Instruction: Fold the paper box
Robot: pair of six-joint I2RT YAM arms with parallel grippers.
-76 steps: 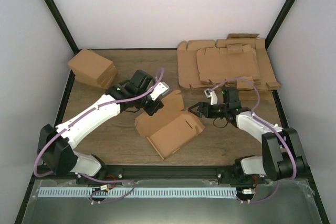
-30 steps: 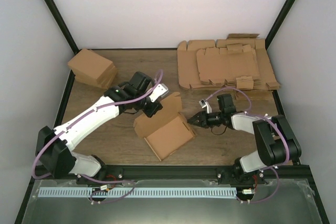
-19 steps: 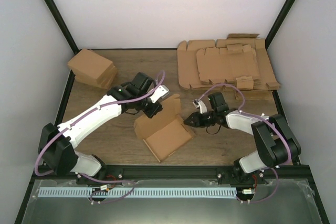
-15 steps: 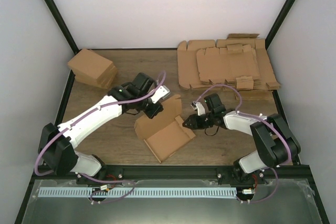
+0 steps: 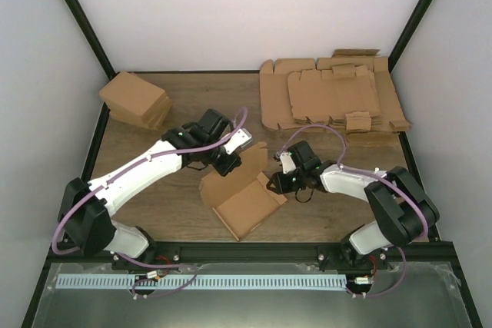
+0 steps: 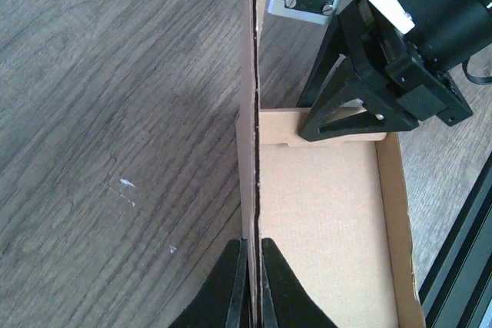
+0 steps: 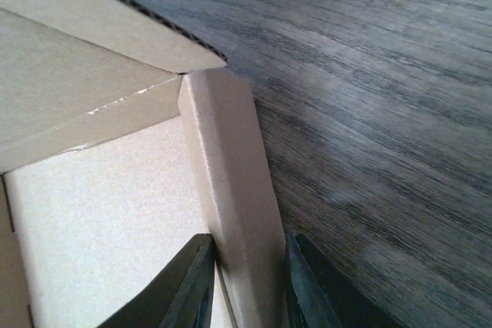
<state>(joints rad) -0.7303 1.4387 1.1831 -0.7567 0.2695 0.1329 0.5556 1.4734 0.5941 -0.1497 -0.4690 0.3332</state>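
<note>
The paper box [image 5: 244,203] lies half-formed at the table's middle, its floor flat and a tall panel [image 6: 250,113] standing on edge. My left gripper [image 5: 233,160] is shut on that upright panel; in the left wrist view its gripper [image 6: 251,255] pinches the thin cardboard edge. My right gripper [image 5: 270,184] sits at the box's right end. In the right wrist view the gripper [image 7: 244,270] straddles a folded-up side wall [image 7: 231,182], one finger on each face. The box floor [image 7: 84,213] shows pale to the left of that wall.
A thick pile of flat cardboard sheets [image 5: 330,97] fills the back right. A pile of folded brown cartons [image 5: 137,101] sits at the back left. A black rail [image 5: 246,251] runs along the near table edge. Bare wood [image 7: 384,113] lies right of the box.
My right gripper has travelled left to the box's right end and is closing round its side wall. The box has shifted slightly. The left gripper still holds the upright panel.
</note>
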